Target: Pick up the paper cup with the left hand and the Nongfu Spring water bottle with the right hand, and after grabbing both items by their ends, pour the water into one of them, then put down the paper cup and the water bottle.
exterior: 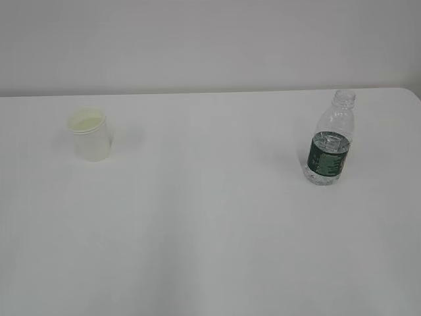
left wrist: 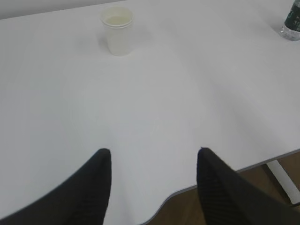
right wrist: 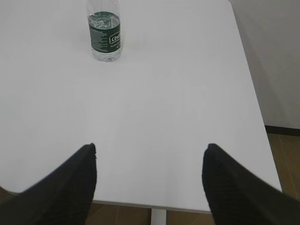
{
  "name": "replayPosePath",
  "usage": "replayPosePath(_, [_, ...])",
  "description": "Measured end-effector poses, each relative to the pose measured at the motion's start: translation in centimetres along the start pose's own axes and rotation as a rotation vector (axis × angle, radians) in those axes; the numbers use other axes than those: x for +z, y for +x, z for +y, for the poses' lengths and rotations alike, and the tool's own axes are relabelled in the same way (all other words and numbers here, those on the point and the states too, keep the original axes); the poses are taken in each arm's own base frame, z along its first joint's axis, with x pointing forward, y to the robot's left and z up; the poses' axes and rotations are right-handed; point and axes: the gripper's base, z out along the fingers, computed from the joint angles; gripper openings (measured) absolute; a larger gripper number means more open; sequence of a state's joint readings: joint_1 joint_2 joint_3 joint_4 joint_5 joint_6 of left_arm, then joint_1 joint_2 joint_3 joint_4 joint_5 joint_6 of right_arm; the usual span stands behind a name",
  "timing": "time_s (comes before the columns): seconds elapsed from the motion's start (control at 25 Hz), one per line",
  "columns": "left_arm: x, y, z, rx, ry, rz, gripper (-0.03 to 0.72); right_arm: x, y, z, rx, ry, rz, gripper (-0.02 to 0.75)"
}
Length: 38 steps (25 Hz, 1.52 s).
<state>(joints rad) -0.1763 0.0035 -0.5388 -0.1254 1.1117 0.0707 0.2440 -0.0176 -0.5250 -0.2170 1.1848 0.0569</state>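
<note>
Small white tapered paper cup [exterior: 89, 135] stands upright, far-left on the white table [exterior: 210, 224]. Small clear ribbed plastic C'estbon water bottle [exterior: 331, 139], dark green label, no cap, stands far-right, well apart from the cup. Water [exterior: 327, 139] sits roughly at label height, though it's hard to read thru the plastic.

Left hand [left wrist: 153, 154]: jaws spread, nothing between them, hovering at the near table edge w/ the cup well ahead. Right hand [right wrist: 149, 150]: jaws spread wide too, empty, bottle well ahead and off to its left.

Neither arm shows in the exterior view, so both grabs are yet to come.

Risks, as I see it: the cup's light and thin, so a hard squeeze crushes it and an off-centre approach tips it. The bottle's uncapped, so a knock or an early tilt spills water across the table.
</note>
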Motion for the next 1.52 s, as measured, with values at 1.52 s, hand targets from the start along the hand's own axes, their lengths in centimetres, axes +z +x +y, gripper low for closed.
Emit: replayPosePath(1.52, [0.15, 0.12, 0.06, 0.002, -0.005, 0.007, 0.538, 0.62, 0.13, 0.48, -0.09, -0.038, -0.01, 0.537])
